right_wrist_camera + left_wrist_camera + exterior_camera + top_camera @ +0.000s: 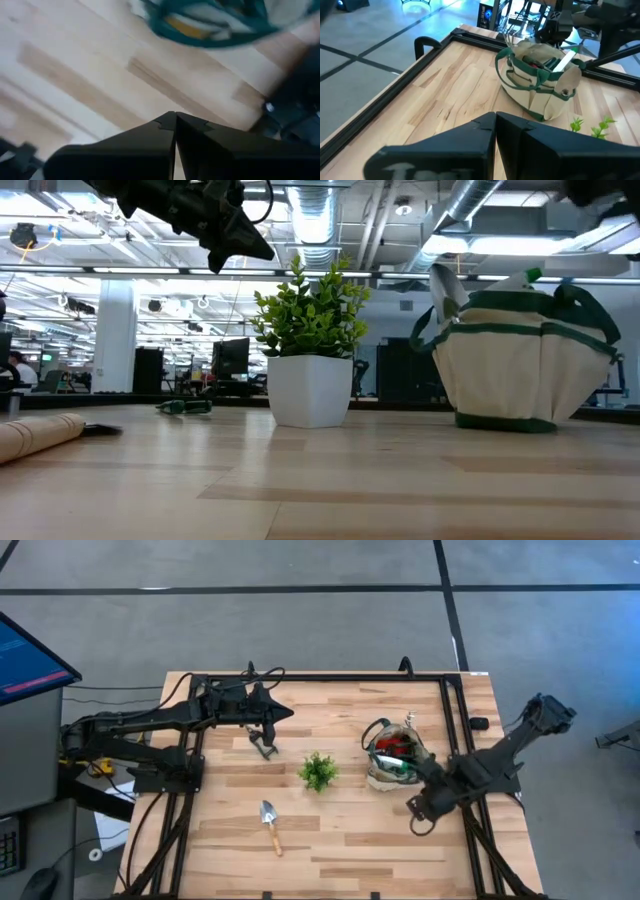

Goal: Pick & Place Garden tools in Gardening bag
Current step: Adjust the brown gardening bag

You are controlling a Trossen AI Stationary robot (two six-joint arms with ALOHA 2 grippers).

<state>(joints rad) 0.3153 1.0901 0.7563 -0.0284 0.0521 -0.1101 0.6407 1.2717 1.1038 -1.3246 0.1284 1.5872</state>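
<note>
Two garden tools lie loose on the pale wooden tabletop (340,840), and the coming move turns on which arm sits nearer each. In the high view, the dark-handled pruning shears (264,746) lie in the upper left part of the boards, directly below the left tool (283,714), which hovers just above them in the frame with its fingers pressed together and holding nothing, as the left wrist view shows. The shears' long axis runs roughly from upper left to lower right. The wooden-handled metal trowel (270,826) lies lower in the frame, blade toward the top and handle toward the bottom, well apart from both arms but on the left arm's half of the boards.

The round beige fabric gardening bag with dark green rim (395,762) stands right of centre, already holding red gloves and other items, with the small leafy green plant in a white pot (318,771) between it and the shears. The right tool (418,810) is moving in the air just below and right of the bag, its fingers also shut together and empty.

My judgement: the left arm is plainly the nearer one for the shears, needing to open, drop almost straight down, and close across their short axis; carrying them to the bag means passing over or around the plant.
</note>
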